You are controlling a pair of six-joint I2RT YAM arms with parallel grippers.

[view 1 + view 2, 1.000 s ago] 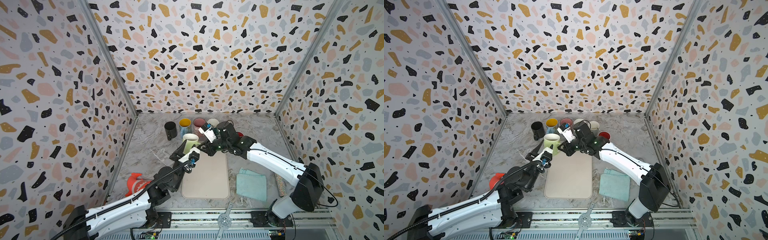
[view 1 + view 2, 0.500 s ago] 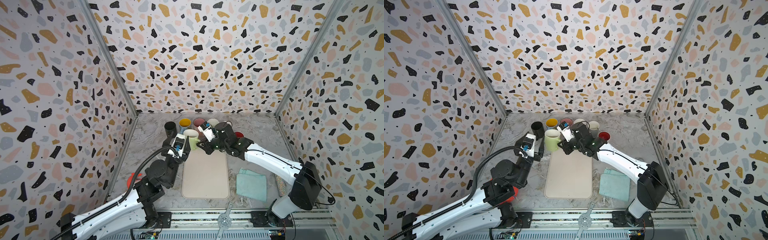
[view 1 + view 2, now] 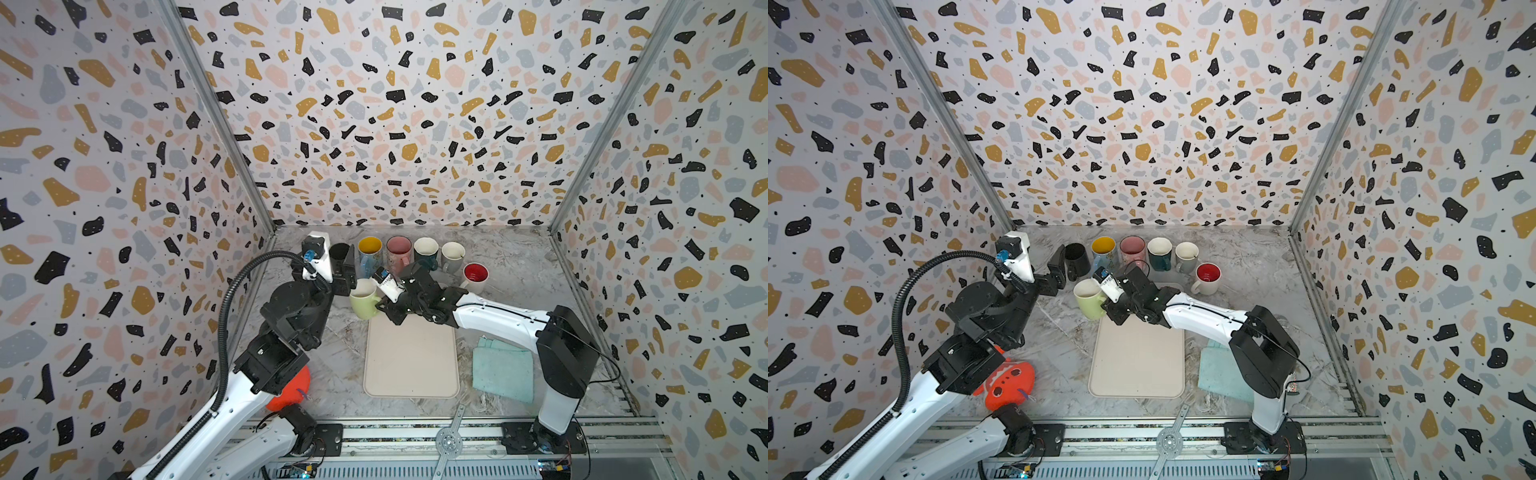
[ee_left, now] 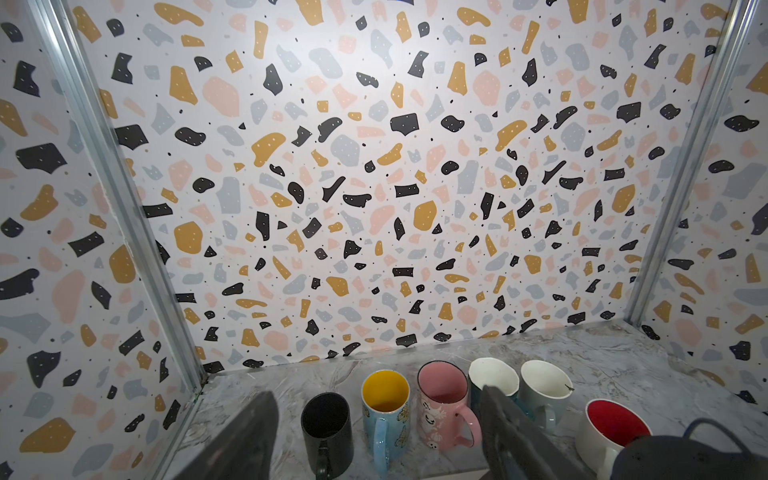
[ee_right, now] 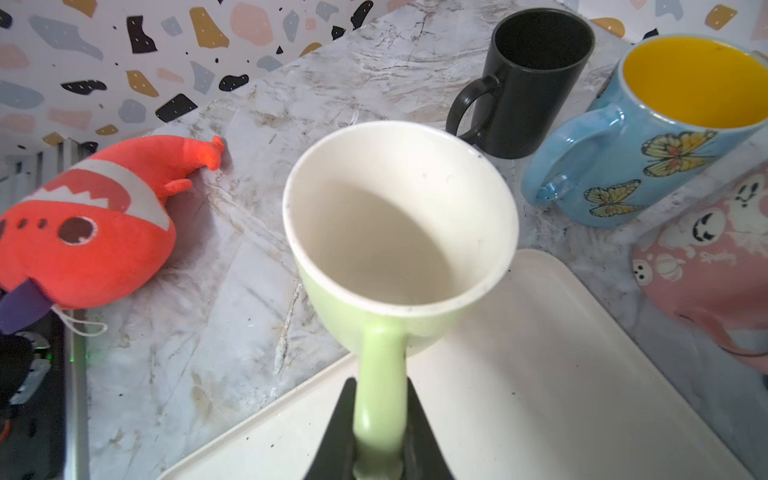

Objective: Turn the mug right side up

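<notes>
The mug (image 3: 365,300) (image 3: 1090,299) is pale green with a cream inside. Its mouth faces up, slightly tilted, at the far left corner of the beige mat (image 3: 411,361). My right gripper (image 3: 384,308) (image 3: 1106,309) is shut on its handle; in the right wrist view the black fingers (image 5: 338,419) pinch the green handle of the mug (image 5: 399,216) and the gripper (image 5: 380,415) sits on it. My left gripper (image 3: 347,276) (image 3: 1057,275) (image 4: 376,397) is open and holds nothing, left of the mug. The mug's base is hidden.
A row of upright mugs stands along the back: black (image 3: 338,251), blue with yellow inside (image 3: 370,249), pink (image 3: 399,249), dark teal (image 3: 426,249), grey (image 3: 453,253), and a white one with red inside (image 3: 475,276). A red plush toy (image 3: 1007,382) and a teal cloth (image 3: 503,370) lie near the front.
My left gripper has let go of the green mug, opened and drawn back to the left and up. The right gripper has kept the mug by its handle and shifted slightly left.
</notes>
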